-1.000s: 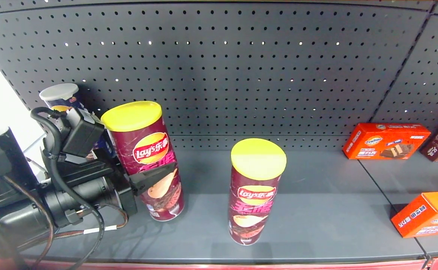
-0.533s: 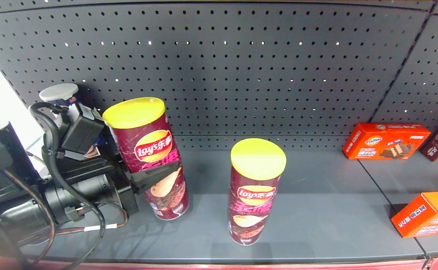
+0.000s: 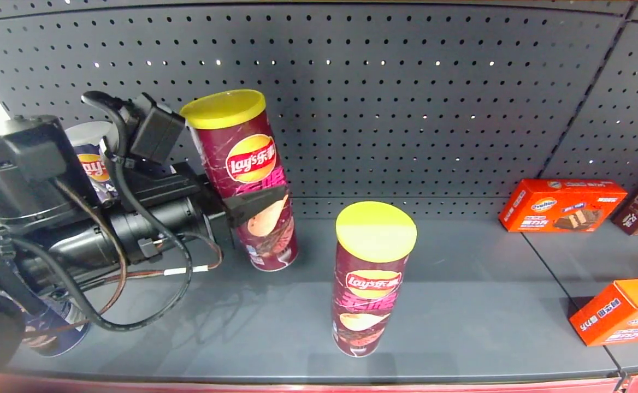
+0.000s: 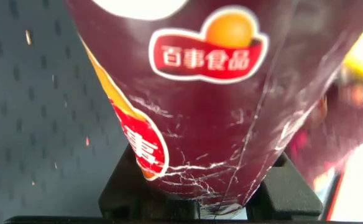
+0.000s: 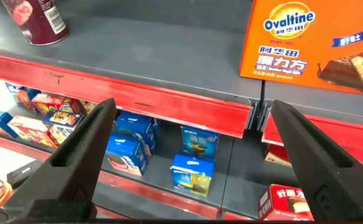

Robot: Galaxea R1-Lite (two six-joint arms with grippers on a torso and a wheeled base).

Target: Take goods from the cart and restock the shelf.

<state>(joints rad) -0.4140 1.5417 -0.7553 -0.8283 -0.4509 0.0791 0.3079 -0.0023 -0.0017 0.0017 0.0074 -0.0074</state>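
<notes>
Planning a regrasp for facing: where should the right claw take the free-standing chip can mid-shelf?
Probably its mid-body, side-on from the front right. The standing can is upright and round-walled, with bare shelf to its right; the held can in the left claw crowds its left.

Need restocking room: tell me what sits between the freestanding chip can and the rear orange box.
Head view: bare shelf between the freestanding chip can and the rear orange box.

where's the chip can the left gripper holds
In the head view the held chip can is tilted in the left gripper at the left of the shelf, near the pegboard, behind and left of the standing chip can.
</notes>
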